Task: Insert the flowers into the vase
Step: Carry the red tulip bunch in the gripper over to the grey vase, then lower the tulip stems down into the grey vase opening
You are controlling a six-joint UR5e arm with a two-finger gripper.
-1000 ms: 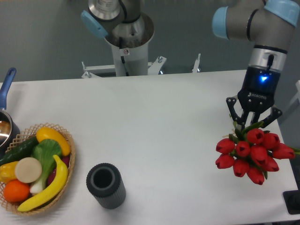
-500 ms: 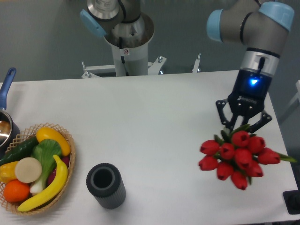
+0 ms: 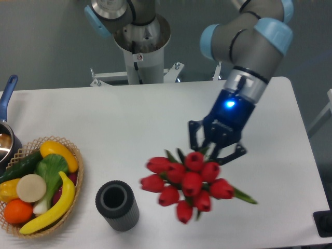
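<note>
1. Over the middle-right of the white bench (image 3: 155,119), the black two-finger gripper (image 3: 215,150) hangs from a grey arm with pale blue joint caps; a blue light glows on its wrist.
2. Fingers (image 3: 193,136) clenched on the stem end of the bunch of red tulip buds with green leaves (image 3: 188,180); buds point toward the near edge, bunch held above the bench surface.
3. Small dark grey ribbed cylindrical vase (image 3: 117,205) stands upright near the front edge, left of the bunch and apart from it; mouth open, nothing inside.
4. Far left near: wicker basket (image 3: 77,179) with coloured fruit and vegetables.
5. At the left edge, just behind the basket: metal pot with blue handle (image 3: 6,129), partly cut off by the frame.
</note>
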